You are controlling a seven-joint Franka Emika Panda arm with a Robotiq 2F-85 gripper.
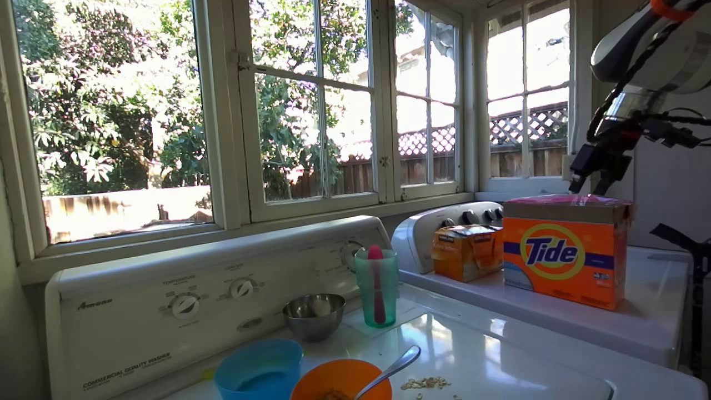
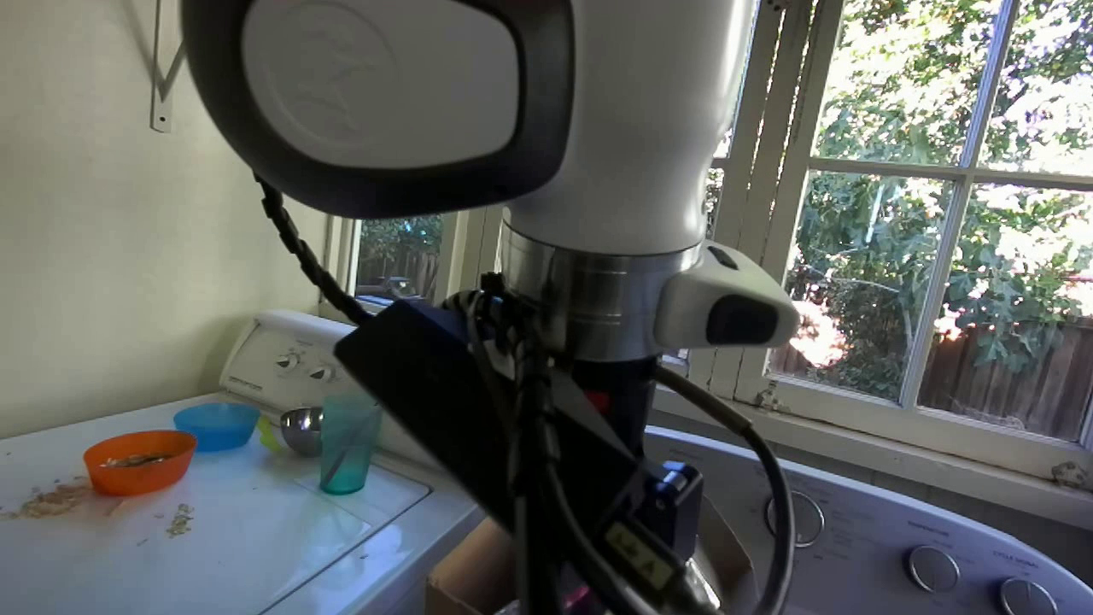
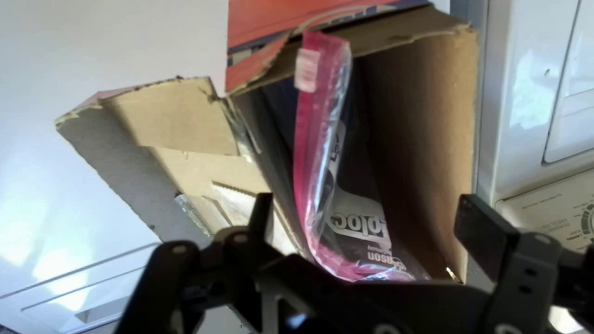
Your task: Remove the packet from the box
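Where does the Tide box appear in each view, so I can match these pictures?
In an exterior view: the Tide box, at the right, lettered front showing.
In an exterior view: the Tide box, bottom centre, partly hidden behind the arm.
In the wrist view: the Tide box, across the upper middle, its opening facing the camera.
Shared landmark: the Ziploc bag's pink strip.

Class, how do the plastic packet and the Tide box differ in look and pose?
The packet is clear plastic with a pink seal strip; the box is orange cardboard with blue lettering. The packet's top edge curves, while the box's Tide face is flat. The packet sits inside the box, which stands upright on a white appliance. Both carry printed lettering.
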